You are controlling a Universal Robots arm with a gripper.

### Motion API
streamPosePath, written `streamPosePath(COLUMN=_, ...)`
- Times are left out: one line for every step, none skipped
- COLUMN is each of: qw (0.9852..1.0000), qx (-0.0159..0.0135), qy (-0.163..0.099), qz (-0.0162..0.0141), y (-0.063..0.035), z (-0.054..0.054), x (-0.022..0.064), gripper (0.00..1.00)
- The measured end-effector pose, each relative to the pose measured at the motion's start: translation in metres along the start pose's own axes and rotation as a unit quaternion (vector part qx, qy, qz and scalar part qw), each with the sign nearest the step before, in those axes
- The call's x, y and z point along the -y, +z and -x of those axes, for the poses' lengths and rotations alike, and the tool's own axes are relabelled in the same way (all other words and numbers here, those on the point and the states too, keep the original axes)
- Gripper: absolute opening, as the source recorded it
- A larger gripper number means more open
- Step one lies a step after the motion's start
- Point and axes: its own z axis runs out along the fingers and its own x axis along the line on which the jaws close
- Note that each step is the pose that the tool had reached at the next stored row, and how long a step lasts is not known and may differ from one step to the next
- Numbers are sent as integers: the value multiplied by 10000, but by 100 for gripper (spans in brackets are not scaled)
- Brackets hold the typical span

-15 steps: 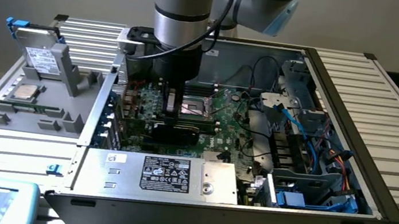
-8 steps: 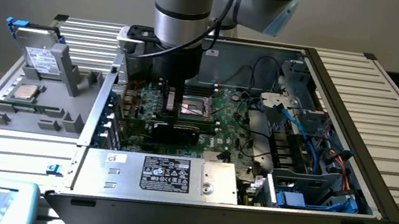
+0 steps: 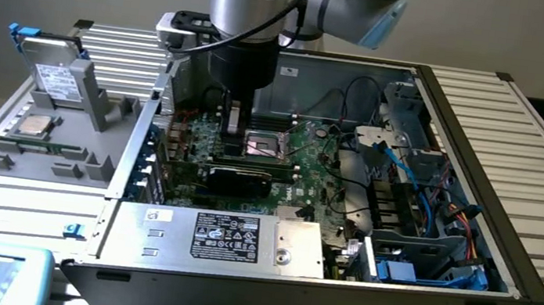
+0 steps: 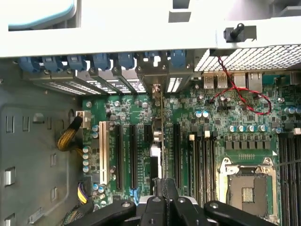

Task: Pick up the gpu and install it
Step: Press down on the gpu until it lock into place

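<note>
The gpu [image 3: 237, 177] stands on edge inside the open computer case, its black cooler facing the exterior view's front, over the green motherboard [image 3: 317, 166]. In the wrist view the gpu [image 4: 162, 136] is a thin edge running between the black expansion slots [image 4: 132, 155], its silver bracket [image 4: 156, 84] against the case's rear slot openings. My gripper [image 3: 232, 138] hangs straight down over the card's top edge. The wrist view has my gripper [image 4: 164, 187] shut, with the card's edge running beyond the fingertips [image 4: 155, 207].
The square CPU socket [image 3: 264, 147] lies just beyond the card, with memory slots [image 4: 202, 165] beside it. A silver power supply [image 3: 224, 237] fills the case's near side, drive bays and cables [image 3: 422, 212] its right. A grey parts fixture [image 3: 54, 132] sits outside on the left.
</note>
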Motion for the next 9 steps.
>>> streamPosePath(qw=10000, qx=0, qy=0, qz=0, y=0, z=0, x=0, gripper=12)
streamPosePath(qw=10000, qx=0, qy=0, qz=-1, y=0, z=0, x=0, gripper=12)
streamPosePath(qw=10000, qx=-1, qy=0, qz=0, y=-1, z=0, x=-1, gripper=12)
streamPosePath(qw=10000, qx=0, qy=1, qz=0, y=0, z=0, x=-1, gripper=12)
streamPosePath(qw=10000, qx=0, qy=0, qz=0, y=0, z=0, x=-1, gripper=12)
streamPosePath(qw=10000, qx=0, qy=0, qz=-1, y=0, z=0, x=-1, gripper=12)
streamPosePath(qw=10000, qx=0, qy=0, qz=-1, y=0, z=0, x=-1, gripper=12)
streamPosePath(qw=10000, qx=0, qy=0, qz=-1, y=0, z=0, x=0, gripper=12)
streamPosePath(qw=10000, qx=0, qy=0, qz=-1, y=0, z=0, x=-1, gripper=12)
